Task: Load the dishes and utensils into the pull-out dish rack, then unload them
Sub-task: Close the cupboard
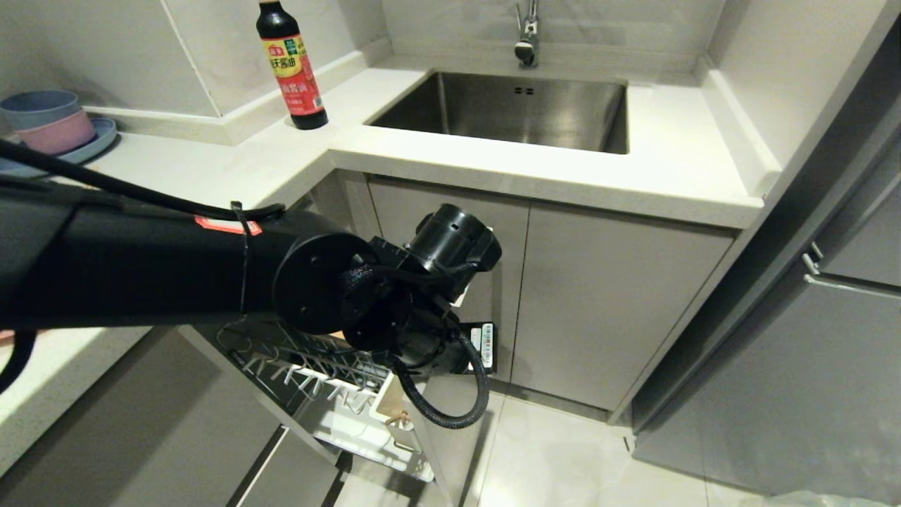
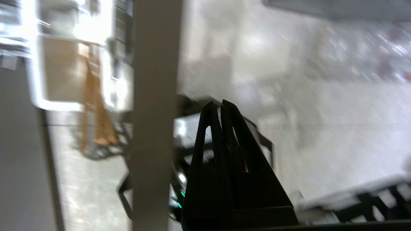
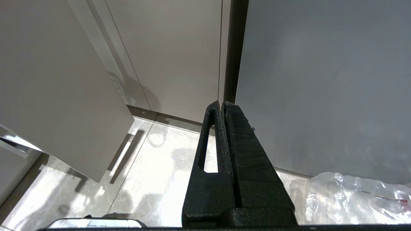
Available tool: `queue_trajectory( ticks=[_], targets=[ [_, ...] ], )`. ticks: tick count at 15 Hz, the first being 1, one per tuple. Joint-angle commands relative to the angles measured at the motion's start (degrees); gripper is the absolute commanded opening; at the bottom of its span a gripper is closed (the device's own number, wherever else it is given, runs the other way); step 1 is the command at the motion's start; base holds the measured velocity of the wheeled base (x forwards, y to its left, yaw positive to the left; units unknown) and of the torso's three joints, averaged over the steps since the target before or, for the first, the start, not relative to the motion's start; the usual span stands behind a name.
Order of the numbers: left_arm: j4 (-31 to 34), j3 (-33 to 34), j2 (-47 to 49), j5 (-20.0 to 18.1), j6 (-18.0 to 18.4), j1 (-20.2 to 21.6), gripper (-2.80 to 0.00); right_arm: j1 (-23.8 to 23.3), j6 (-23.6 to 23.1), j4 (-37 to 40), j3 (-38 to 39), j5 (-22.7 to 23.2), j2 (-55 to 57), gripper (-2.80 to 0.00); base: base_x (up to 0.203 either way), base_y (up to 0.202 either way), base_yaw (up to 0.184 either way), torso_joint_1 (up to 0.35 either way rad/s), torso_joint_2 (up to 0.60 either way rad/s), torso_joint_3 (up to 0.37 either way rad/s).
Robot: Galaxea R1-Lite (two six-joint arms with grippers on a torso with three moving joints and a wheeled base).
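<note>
My left arm (image 1: 176,264) cuts across the head view and hides most of the pull-out dish rack (image 1: 331,384); only chrome wire, a white drip tray and the white utensil cup (image 1: 394,408) peek out below the wrist, low down by the grey cabinet front. On the counter behind: a dark soy sauce bottle (image 1: 292,63) w/ red label, stacked blue and pink bowls (image 1: 46,120) on a blue plate at far left, and a steel sink (image 1: 514,109) under the tap.

Left wrist view is smeared, but it shows what the head view can't: my left gripper (image 2: 220,104), black fingers pressed together w/ nothing between them, near a pale upright cabinet edge (image 2: 155,112). Beyond that edge sits the white cup w/ what are probably the wooden chopsticks (image 2: 93,106) standing in it.

Right gripper (image 3: 221,104) (parked, seen only in its own view) is also closed and empty, over glossy floor tile (image 3: 154,179) beside flat cabinet doors and a crinkled clear plastic bag (image 3: 350,199).
</note>
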Motion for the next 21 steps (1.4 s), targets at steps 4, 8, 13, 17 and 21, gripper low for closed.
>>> queue_trajectory(
  ticks=[4, 8, 13, 17, 21],
  targets=[
    [-0.84, -0.28, -0.05, 14.12, -0.12, 0.32, -2.80, 0.02, 0.02, 0.00, -0.02, 0.01, -0.04, -2.80, 0.000, 0.000, 0.000, 0.000, 0.00, 0.000],
    [-1.53, -0.49, -3.01, 17.87, 2.27, 3.99, -2.80, 0.02, 0.02, 0.04, -0.04, 0.04, -0.06, -2.80, 0.000, 0.000, 0.000, 0.000, 0.00, 0.000],
    [-4.12, -0.38, -3.46, 20.20, 11.17, 14.20, -2.80, 0.02, 0.02, 0.03, -0.04, 0.03, -0.06, -2.80, 0.000, 0.000, 0.000, 0.000, 0.00, 0.000],
    [-4.93, -1.23, -0.92, 20.21, 17.55, 21.49, -2.80, 0.02, 0.02, -0.03, -0.03, 0.03, 0.02, -2.80, 0.000, 0.000, 0.000, 0.000, 0.00, 0.000],
    [-5.05, -1.81, -0.79, 20.73, 18.58, 22.47, -2.80, 0.02, 0.02, 0.04, -0.04, 0.04, 0.02, -2.80, 0.000, 0.000, 0.000, 0.000, 0.00, 0.000]
  ],
)
